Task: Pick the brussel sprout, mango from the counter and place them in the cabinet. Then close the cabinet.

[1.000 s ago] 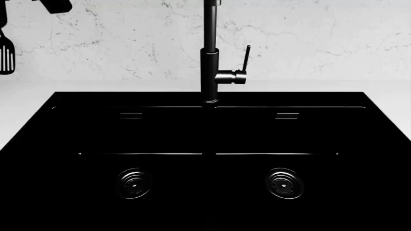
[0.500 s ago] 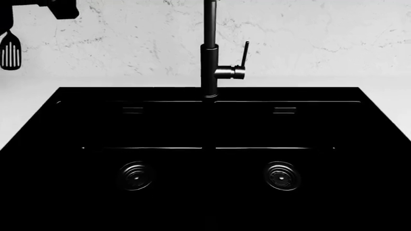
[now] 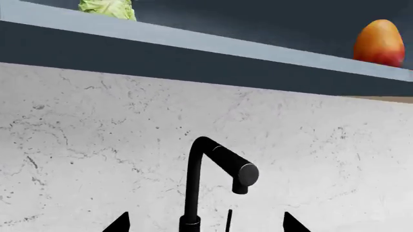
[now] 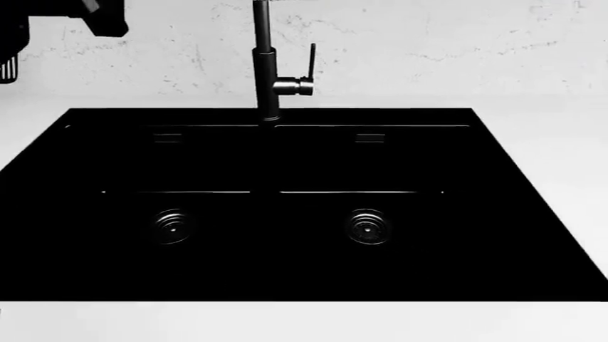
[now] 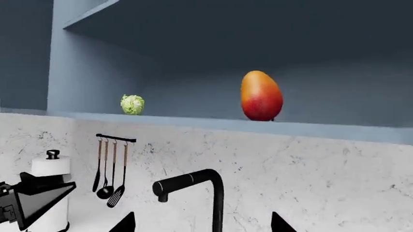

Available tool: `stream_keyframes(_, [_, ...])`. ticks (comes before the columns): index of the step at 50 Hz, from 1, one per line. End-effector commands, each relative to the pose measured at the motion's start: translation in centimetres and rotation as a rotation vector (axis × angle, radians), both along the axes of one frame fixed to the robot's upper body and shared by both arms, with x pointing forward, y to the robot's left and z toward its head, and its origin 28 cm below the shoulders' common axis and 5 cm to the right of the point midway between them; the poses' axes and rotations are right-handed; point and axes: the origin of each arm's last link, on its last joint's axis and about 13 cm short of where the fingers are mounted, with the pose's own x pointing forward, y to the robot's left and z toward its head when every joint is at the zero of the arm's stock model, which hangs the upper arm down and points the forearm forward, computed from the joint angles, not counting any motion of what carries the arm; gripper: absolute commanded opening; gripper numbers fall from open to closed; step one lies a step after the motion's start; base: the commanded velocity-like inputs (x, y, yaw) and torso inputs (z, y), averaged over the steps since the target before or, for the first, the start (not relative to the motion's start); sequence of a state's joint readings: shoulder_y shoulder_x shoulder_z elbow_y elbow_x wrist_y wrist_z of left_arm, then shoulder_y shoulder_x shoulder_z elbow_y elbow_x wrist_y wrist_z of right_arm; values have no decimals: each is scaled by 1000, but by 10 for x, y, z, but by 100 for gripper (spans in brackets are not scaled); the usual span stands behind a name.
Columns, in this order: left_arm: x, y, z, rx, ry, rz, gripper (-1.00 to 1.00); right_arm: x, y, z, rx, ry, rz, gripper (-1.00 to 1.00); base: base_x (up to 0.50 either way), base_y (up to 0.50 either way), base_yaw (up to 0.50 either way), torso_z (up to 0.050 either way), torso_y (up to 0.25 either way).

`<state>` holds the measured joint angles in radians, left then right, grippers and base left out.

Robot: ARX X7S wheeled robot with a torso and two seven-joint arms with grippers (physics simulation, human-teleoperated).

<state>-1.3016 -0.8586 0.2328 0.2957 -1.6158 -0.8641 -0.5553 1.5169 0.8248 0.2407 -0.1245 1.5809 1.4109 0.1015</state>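
Observation:
Both task objects stand on the floor of the open cabinet [image 5: 193, 121] above the sink wall. The pale green brussel sprout [image 5: 131, 104] sits toward one side, and its lower part shows in the left wrist view too [image 3: 108, 7]. The orange-red mango [image 5: 261, 95] stands upright farther along the same shelf [image 3: 379, 42]. My left gripper [image 3: 206, 222] is open and empty, facing the marbled wall below the cabinet. My right gripper [image 5: 203, 222] is open and empty as well, apart from both objects. The white counter [image 4: 556, 142] surrounds the sink.
A black double-basin sink [image 4: 266, 214] fills the counter, with a tall black faucet [image 4: 269, 71] behind it. Utensils [image 5: 110, 169] hang on a wall rail beside a paper towel roll [image 5: 50, 169]. A dark part of my left arm [image 4: 95, 14] shows at the head view's upper left.
The head view has pulled back and shifted: the sink and faucet now sit further left and higher, and the front counter strip shows. The dark arm part at upper left moved rightward.

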Motion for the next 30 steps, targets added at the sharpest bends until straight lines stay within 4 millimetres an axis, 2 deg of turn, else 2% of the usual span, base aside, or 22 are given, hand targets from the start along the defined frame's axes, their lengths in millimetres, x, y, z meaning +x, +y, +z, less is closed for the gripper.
stream_keyframes(1, [0,-7,-3,21,-3,-23,100,5,0,-11,50,15,-50,100,0,-406,0,0,0])
stream_keyframes(23, [-5,-12,-5,61,-25,-59,100,12,4,-11,63,52,-38,100,19,-477,0,0,0])
stream_keyframes(30, [-5,-15,-10,79,-20,-72,100,18,7,-16,54,80,-20,100,79,-102,0,0,0])
